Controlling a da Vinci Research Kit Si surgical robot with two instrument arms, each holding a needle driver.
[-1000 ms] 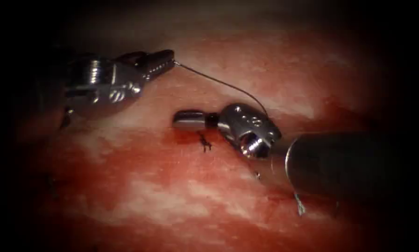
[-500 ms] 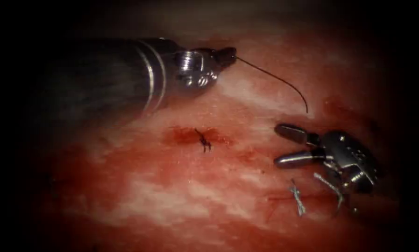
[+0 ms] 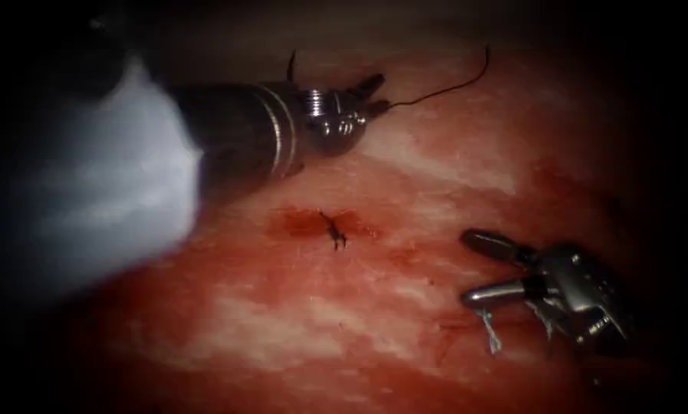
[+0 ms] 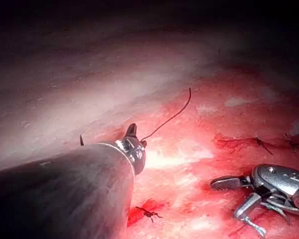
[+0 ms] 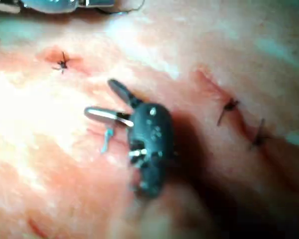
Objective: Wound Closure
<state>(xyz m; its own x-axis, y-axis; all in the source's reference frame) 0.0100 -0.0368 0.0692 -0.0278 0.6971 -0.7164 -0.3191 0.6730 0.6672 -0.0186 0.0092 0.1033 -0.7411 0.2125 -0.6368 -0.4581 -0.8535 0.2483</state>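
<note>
The left tool [image 3: 376,94] sits above the cut in the tissue [image 3: 297,337], its two jaws slightly parted. A short dark piece of thread [image 3: 443,90] starts at its lower jaw and curls up to the right, with its far end free. The same thread [image 4: 172,115] rises from the left tool [image 4: 137,137] in the left wrist view. The right tool [image 3: 466,267] lies low on the right with jaws open, holding nothing. A knotted stitch [image 3: 334,230] with short dark tails sits in red fluid at the centre. The right tool [image 5: 97,97] is also wide open in its own view.
A pale blurred mass [image 3: 90,184] covers the left arm's shaft at the left. Pale cut thread ends [image 3: 489,331] lie under the right tool. Two more dark stitches [image 5: 230,105] [image 5: 259,137] sit on another cut beyond it.
The right tool left the stitch and drew back to the lower right, opening. The left tool moved right, its jaws parted and the thread's free end swung upward. The pale mass came in at left.
</note>
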